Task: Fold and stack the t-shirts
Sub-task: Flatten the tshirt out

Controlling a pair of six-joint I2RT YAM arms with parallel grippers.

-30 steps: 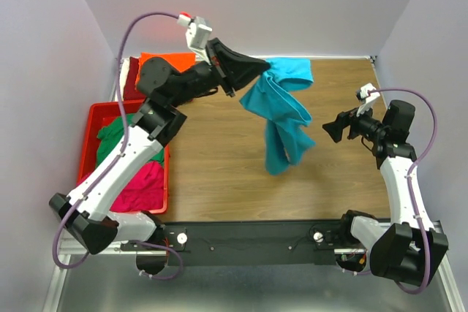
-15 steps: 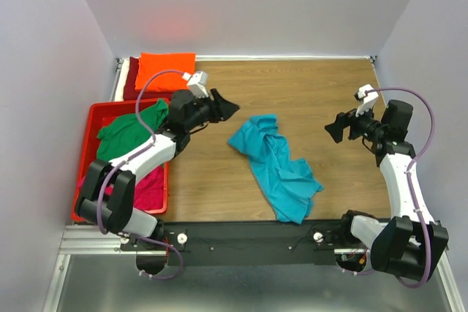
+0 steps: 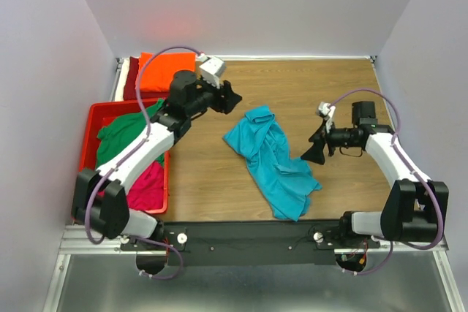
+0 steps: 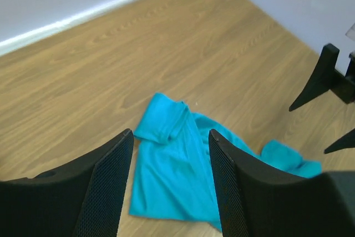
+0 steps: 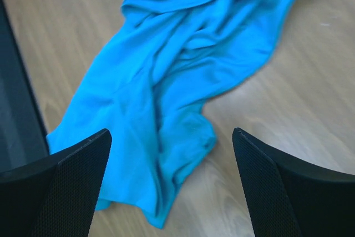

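Note:
A turquoise t-shirt (image 3: 269,157) lies crumpled on the wooden table, running from the centre toward the front edge. My left gripper (image 3: 231,98) hangs open just behind and to the left of it, holding nothing; in the left wrist view the shirt (image 4: 176,162) shows between and beyond the open gripper (image 4: 171,134). My right gripper (image 3: 313,153) is open beside the shirt's right edge; from the right wrist the open gripper (image 5: 171,132) hovers over the shirt's rumpled lower end (image 5: 166,81). A green t-shirt (image 3: 121,133) and a magenta one (image 3: 146,184) lie in the crate.
The red crate (image 3: 91,113) stands at the left edge of the table. Behind it is a folded orange shirt (image 3: 167,67) on a dark red one (image 3: 131,84). The black front rail (image 5: 16,98) runs close to the shirt's near end. Grey walls enclose the table.
The left gripper opened and released the turquoise shirt, which dropped from the air onto the table. The left arm drew back left. The right arm swung left, down to the shirt's edge.

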